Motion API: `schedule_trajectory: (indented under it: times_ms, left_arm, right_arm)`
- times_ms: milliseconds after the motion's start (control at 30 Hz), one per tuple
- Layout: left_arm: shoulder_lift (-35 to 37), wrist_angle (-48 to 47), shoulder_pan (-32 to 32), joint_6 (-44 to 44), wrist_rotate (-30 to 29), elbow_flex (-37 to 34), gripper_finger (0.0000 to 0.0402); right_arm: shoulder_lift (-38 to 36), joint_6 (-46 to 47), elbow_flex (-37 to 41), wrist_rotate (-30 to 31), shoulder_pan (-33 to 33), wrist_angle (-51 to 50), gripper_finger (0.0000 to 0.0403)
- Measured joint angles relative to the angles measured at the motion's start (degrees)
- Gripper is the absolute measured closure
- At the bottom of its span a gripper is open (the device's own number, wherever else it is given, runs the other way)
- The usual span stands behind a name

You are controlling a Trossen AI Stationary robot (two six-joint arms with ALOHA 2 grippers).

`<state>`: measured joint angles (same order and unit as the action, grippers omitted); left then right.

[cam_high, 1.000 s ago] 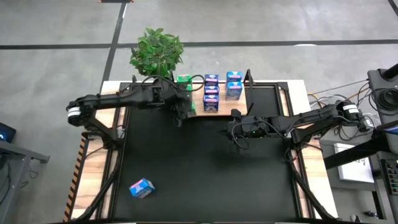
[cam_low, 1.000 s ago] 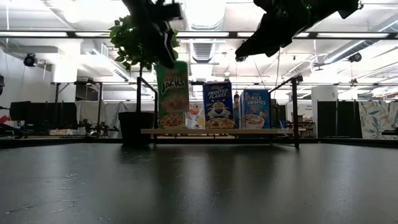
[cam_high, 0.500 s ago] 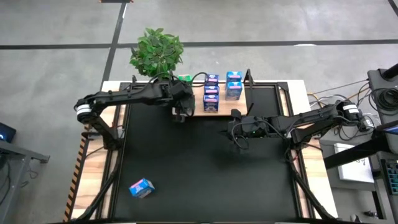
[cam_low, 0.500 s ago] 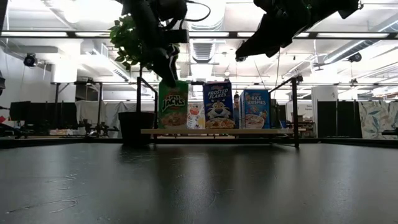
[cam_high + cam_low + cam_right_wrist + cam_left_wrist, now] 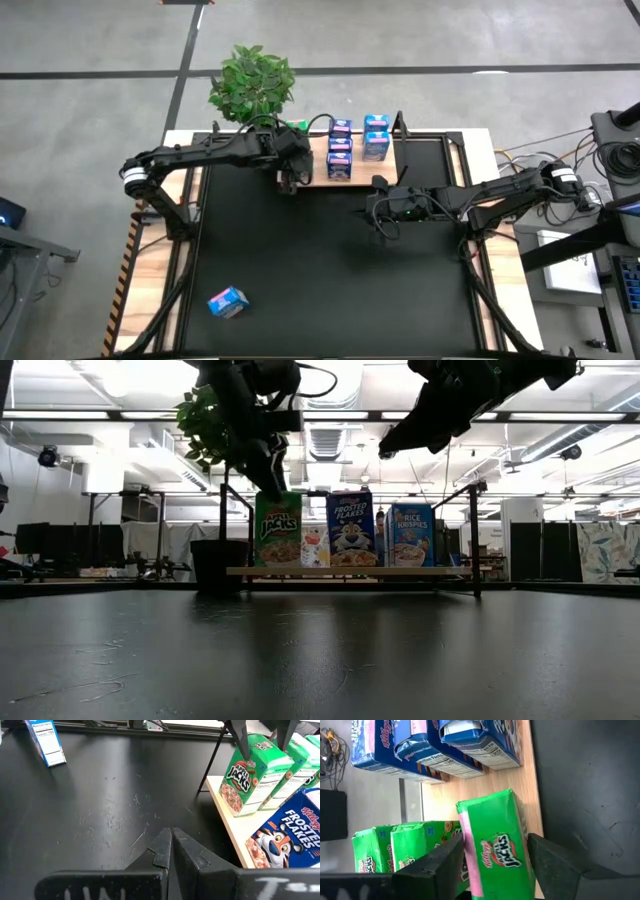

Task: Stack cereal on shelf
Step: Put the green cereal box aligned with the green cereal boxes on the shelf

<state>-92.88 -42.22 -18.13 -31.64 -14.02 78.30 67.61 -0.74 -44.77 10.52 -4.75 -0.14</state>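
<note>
My left gripper [image 5: 290, 178] is over the near left part of the pale wood shelf [image 5: 312, 165], shut on a green carton [image 5: 495, 845]. That carton stands upright on the shelf [image 5: 350, 571] in the low view [image 5: 278, 530]. Two more green cartons [image 5: 395, 852] stand behind it. Several blue cartons [image 5: 340, 152] stand on the shelf to its right. One blue carton [image 5: 228, 302] lies on the black mat near the front left. My right gripper [image 5: 381, 217] is shut and empty above the mat, right of centre. My left gripper pinches the green carton's upper end [image 5: 252, 747] between its two fingers [image 5: 242, 740], one at each of two opposite sides. The fingers come from above, pointing down. The carton stands upright with its bottom [image 5: 278, 565] on the shelf near its front edge.
A potted plant [image 5: 252, 82] stands behind the shelf's left end. A thin black post [image 5: 215, 755] rises at the shelf's corner. The black mat [image 5: 330, 270] lies open between the shelf and the lone blue carton.
My left gripper has gone toward the table's far edge and down with the green carton. The carton, lifted clear a second ago, now stands upright on the shelf beside the blue cartons. In the last half second nothing has moved.
</note>
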Motion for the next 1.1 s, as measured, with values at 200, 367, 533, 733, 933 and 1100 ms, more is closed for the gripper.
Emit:
schedule_trajectory:
  times_ms: [200,367,533,733,933,1100]
  left_arm:
    - [0.2,-1.7,0.1,-1.1,-0.6,1.0,0.0176]
    - [0.9,-4.4,0.4,1.2,-0.6,3.3,0.0178]
    - [2.0,-3.7,2.1,2.2,-0.5,3.5,0.0209]
    - [2.3,-3.4,3.5,1.5,-0.3,3.5,0.0276]
    - [2.8,-3.4,3.4,1.6,-0.4,3.4,0.0332]
    - [5.3,-3.1,3.7,2.2,-0.3,2.5,0.036]
  right_arm:
    - [0.0,0.2,0.0,0.0,0.0,0.0,0.0394]
    - [0.0,0.3,0.0,0.0,0.0,0.0,0.0394]
    - [0.0,0.4,0.0,0.0,0.0,0.0,0.0394]
    - [0.0,0.3,0.0,0.0,0.0,0.0,0.0394]
    - [0.0,0.2,0.0,0.0,0.0,0.0,0.0394]
    - [0.0,-0.2,0.0,0.0,0.0,0.0,0.0394]
